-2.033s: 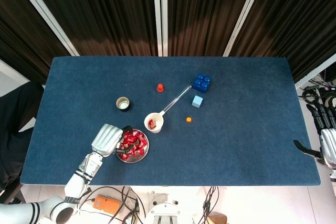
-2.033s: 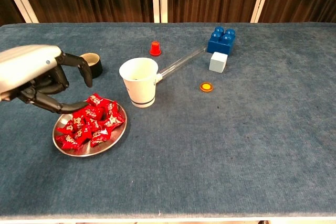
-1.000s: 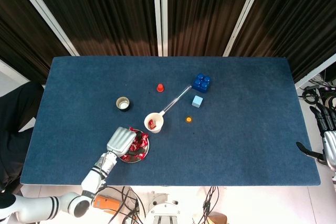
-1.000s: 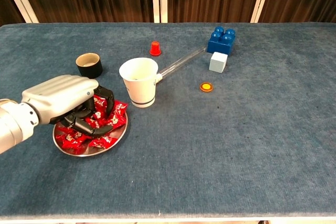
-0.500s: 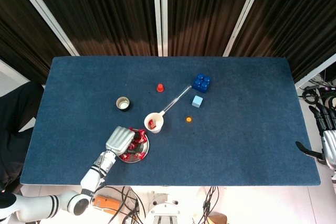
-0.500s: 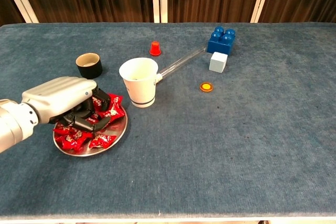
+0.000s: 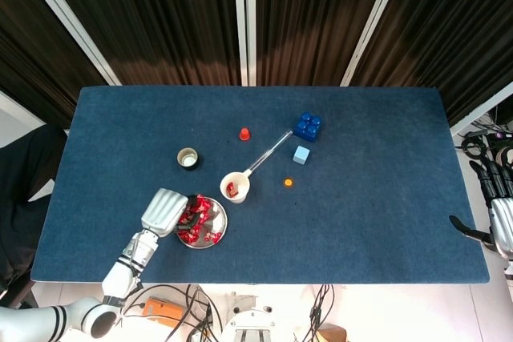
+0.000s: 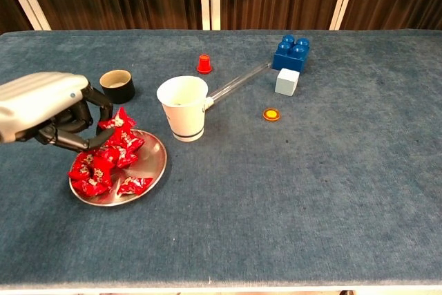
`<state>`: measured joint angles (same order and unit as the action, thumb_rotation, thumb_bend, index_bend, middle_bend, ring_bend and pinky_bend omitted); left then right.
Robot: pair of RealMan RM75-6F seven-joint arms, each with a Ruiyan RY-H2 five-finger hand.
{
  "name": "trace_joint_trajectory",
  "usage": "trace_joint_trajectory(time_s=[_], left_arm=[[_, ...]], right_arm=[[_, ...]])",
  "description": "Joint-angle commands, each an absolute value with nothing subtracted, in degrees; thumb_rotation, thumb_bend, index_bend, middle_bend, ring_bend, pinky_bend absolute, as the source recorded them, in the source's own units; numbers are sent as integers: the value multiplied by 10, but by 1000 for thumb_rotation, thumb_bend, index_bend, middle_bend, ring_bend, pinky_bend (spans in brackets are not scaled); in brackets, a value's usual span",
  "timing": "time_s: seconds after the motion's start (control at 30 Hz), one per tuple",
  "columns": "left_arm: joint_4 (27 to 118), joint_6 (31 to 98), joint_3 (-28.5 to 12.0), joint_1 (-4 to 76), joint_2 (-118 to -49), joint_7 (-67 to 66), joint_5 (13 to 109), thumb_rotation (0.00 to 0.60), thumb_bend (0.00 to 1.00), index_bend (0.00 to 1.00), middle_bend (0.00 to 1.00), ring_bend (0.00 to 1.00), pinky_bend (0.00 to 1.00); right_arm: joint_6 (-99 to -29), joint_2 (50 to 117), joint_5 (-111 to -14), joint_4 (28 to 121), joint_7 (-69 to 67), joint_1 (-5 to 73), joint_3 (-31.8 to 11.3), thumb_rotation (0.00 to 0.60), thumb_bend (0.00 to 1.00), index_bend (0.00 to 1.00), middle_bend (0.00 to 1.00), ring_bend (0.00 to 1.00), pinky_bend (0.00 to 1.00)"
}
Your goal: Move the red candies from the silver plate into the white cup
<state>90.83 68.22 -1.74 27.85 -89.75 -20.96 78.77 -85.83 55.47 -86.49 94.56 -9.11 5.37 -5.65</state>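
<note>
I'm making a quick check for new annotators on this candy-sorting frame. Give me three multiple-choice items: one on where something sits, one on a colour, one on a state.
1. Where does the silver plate lie relative to the white cup?
A. Nearer the camera and to the cup's left in the chest view
B. Behind the cup, by the curtains
C. Far right, past the blue brick

2. What colour is the small cube beside the blue brick?
A. Green
B. Pale blue-grey
C. Yellow

3. What is the left hand doing?
A. Resting flat on bare cloth
B. Gripping the cup
C. Holding red candies above the plate

Answers: 1 A, the plate sits lower-left of the cup. 2 B, the cube is light against the dark brick. 3 C, candies hang from its curled fingers.
</note>
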Motion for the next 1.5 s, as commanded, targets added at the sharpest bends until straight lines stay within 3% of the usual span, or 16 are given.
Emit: trace_joint_trajectory(time_s=[0.03, 0.33, 0.7, 0.9, 1.17, 1.3, 1.5], left_arm=[[945, 701, -30, 277, -871, -218, 803, 468, 420, 626, 965, 934, 861], [1004, 681, -74, 313, -850, -250, 802, 469, 416, 626, 965, 934, 861], [973, 596, -130, 390, -885, -288, 700, 477, 398, 625, 965, 934, 861], [955, 589, -128, 405, -900, -303, 669, 478, 354, 615, 965, 934, 861], [940, 599, -124, 411, -912, -290, 666, 481, 231, 506, 965, 933, 861], [945, 634, -117, 397, -908, -272, 692, 483, 164, 431, 965, 932, 861], [972, 707, -73, 336, -863, -231, 744, 486, 179, 425, 964, 928, 861]], right_arm=[[-859, 555, -865, 945, -93, 53, -56, 600, 330, 0, 33, 0, 0], [-867, 556, -864, 937, -103, 45, -54, 600, 330, 0, 33, 0, 0], [-867, 561, -859, 921, -119, 40, -53, 600, 330, 0, 34, 0, 0], [-864, 564, -855, 916, -123, 40, -53, 600, 330, 0, 34, 0, 0], [-861, 565, -855, 916, -123, 42, -54, 600, 330, 0, 33, 0, 0], [-860, 563, -854, 918, -122, 42, -55, 600, 330, 0, 33, 0, 0], [-862, 562, -856, 917, -123, 45, -59, 600, 330, 0, 33, 0, 0]])
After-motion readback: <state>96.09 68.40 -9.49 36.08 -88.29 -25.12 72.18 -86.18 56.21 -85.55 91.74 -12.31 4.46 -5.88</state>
